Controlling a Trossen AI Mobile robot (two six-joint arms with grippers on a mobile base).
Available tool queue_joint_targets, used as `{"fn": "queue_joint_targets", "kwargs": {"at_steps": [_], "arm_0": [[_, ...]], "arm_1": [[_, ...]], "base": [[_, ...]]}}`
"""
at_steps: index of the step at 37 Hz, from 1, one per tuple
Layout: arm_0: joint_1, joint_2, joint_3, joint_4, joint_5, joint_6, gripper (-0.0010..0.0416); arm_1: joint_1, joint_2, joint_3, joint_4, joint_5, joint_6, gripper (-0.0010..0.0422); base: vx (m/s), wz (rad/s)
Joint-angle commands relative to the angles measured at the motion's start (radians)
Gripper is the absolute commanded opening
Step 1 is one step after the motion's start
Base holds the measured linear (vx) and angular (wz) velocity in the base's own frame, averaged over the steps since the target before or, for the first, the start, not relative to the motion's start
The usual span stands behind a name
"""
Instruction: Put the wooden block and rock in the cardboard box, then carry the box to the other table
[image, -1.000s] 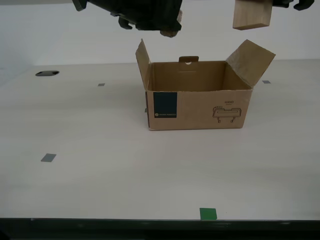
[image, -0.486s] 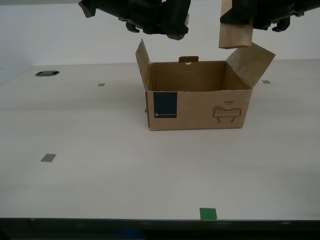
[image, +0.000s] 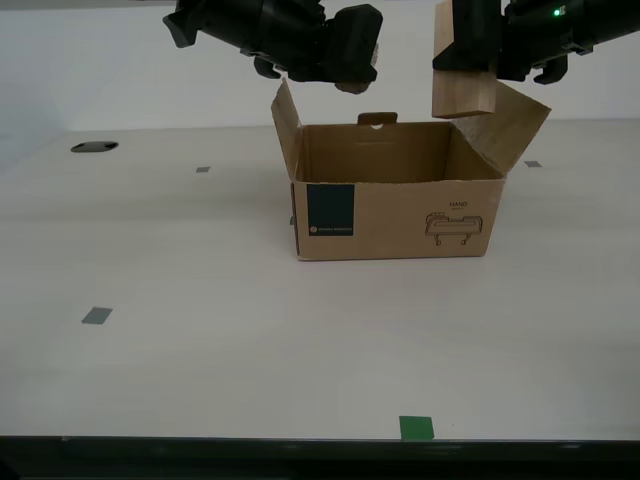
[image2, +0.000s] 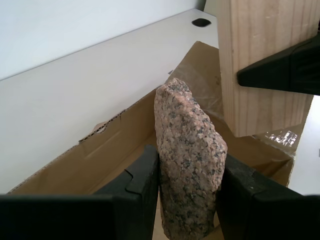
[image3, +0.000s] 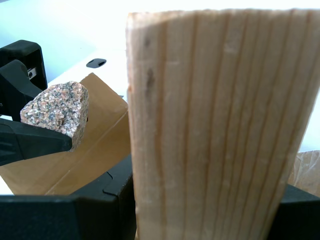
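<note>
The brown cardboard box (image: 400, 215) stands open on the cream table, flaps up, navy label facing the camera. Above its opening near the exterior view's left flap hangs the pink-beige speckled rock (image: 350, 86) (image2: 187, 150), with my second gripper (image: 348, 80) (image2: 187, 170) shut on it. Over the box's side toward the exterior view's right, the pale wooden block (image: 463, 95) (image3: 220, 125) hangs upright just above the rim, and my first gripper (image: 465, 60) (image3: 200, 200) is shut on it. Each wrist view shows the other arm's load across the box. The other table is out of view.
On the cream table (image: 200, 350) lie grey tape squares (image: 96, 315) (image: 203, 169) (image: 532, 163). A green tape mark (image: 416, 428) sits near the front edge, and a black round opening (image: 94, 147) at the back on the exterior view's left. A white wall stands behind.
The wooden block has come down and toward the exterior view's left, from high above the flap to just over the box rim. The arm holding the rock has shifted slightly right and lower.
</note>
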Motion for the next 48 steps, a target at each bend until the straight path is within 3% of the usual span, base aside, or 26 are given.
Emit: {"fn": "queue_joint_targets", "kwargs": {"at_steps": [1,10,38,48], "arm_0": [[0.000,-0.002,0.000,0.006,0.000,0.001,0.0000],[0.002,-0.002,0.000,0.002,-0.001,0.010,0.0000],[0.003,-0.002,0.000,0.003,0.000,-0.006,0.0004],[0.003,-0.002,0.000,0.003,0.000,-0.005,0.0092]], "arm_1": [[0.000,-0.001,0.002,0.008,0.005,0.002,0.0000],[-0.001,-0.001,0.002,0.006,0.005,-0.025,0.0000],[-0.001,-0.001,0.002,-0.008,0.005,-0.024,0.0005],[0.000,-0.001,0.002,-0.008,0.005,-0.024,0.0085]], "base": [[0.000,0.000],[0.000,0.000],[0.000,0.000],[0.000,0.000]]}}
